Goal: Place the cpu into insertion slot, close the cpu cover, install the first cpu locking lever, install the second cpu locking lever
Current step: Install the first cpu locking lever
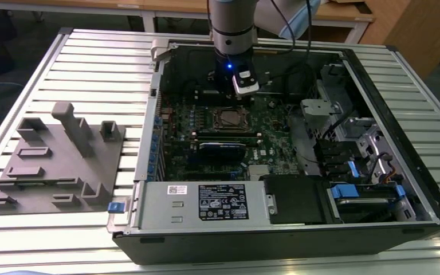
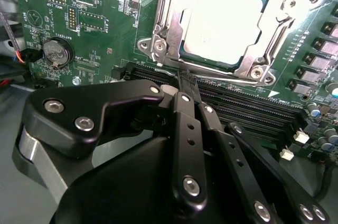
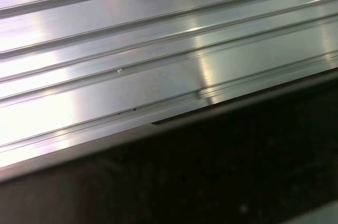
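The gripper (image 2: 184,78) hangs low inside the open computer case (image 1: 281,243), its fingers (image 2: 186,123) drawn narrow together. The tips are just beside the socket's edge, and I cannot tell whether they pinch anything. The cpu (image 2: 222,20) lies in its socket on the motherboard (image 2: 79,28), with the cpu cover (image 2: 165,28) flat around it. A grey fixture block (image 1: 52,166) rests on the slatted table (image 1: 90,57) at the exterior view's left.

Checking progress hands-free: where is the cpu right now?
In the second wrist view the cpu sits in the motherboard socket, framed by the silvery cpu cover, just beyond the gripper.
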Robot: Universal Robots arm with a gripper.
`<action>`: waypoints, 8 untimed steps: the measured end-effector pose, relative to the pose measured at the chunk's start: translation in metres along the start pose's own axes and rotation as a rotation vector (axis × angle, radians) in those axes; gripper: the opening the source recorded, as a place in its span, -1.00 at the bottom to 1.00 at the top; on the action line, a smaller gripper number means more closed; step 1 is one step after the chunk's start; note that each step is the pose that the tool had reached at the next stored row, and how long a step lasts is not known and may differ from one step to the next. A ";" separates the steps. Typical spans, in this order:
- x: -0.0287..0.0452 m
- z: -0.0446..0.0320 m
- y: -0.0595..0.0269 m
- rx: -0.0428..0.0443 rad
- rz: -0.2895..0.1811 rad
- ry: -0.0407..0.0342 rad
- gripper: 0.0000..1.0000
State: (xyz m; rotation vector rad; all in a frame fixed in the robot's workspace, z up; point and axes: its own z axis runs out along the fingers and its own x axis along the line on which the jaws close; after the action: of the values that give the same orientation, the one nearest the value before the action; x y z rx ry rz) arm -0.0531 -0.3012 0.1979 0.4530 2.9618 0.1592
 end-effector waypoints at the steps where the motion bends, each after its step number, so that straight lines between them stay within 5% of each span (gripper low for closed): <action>1: 0.0001 0.0000 0.0001 -0.0001 0.000 0.0000 -0.79; 8: 0.0020 0.0003 -0.0003 -0.0058 0.000 -0.0098 -0.79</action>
State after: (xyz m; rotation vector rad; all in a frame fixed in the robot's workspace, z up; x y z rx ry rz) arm -0.0550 -0.3009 0.1973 0.4511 2.9510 0.1650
